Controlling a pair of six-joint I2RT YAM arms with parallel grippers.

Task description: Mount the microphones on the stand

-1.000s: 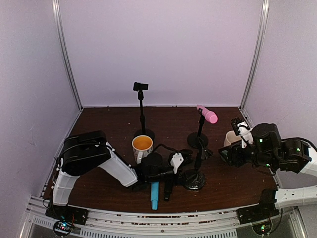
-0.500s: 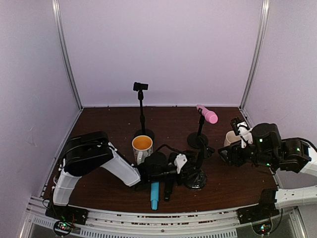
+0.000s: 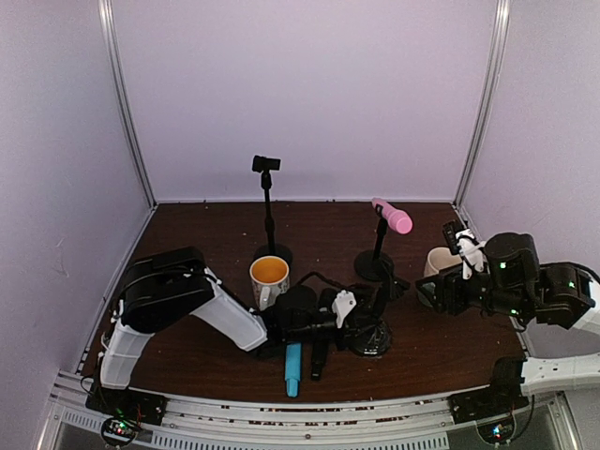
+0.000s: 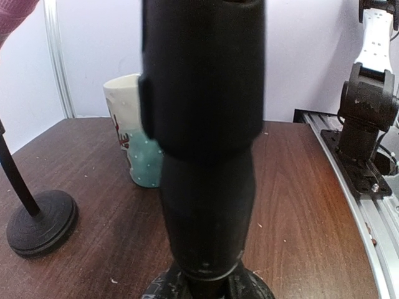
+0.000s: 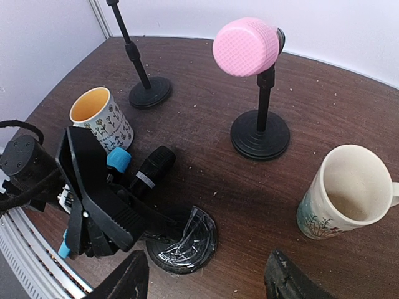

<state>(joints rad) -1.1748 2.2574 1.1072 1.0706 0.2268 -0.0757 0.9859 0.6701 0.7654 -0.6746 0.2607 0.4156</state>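
Left tool [image 3: 363, 315], half open a moment ago, now grips the near stand [image 3: 373, 343] by its stem, probably steadying it for loading, while the pink microphone [image 3: 392, 216] sits clipped on the rear stand [image 3: 375, 266] and the blue microphone [image 3: 293, 367] and black microphone [image 3: 319, 358] lie on the desk [image 3: 187, 230] just beside that tool.

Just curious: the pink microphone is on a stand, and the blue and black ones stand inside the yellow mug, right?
Not inside it: the blue microphone and black microphone lie on the table beside the yellow mug, as the top view shows. The pink microphone is on its stand.
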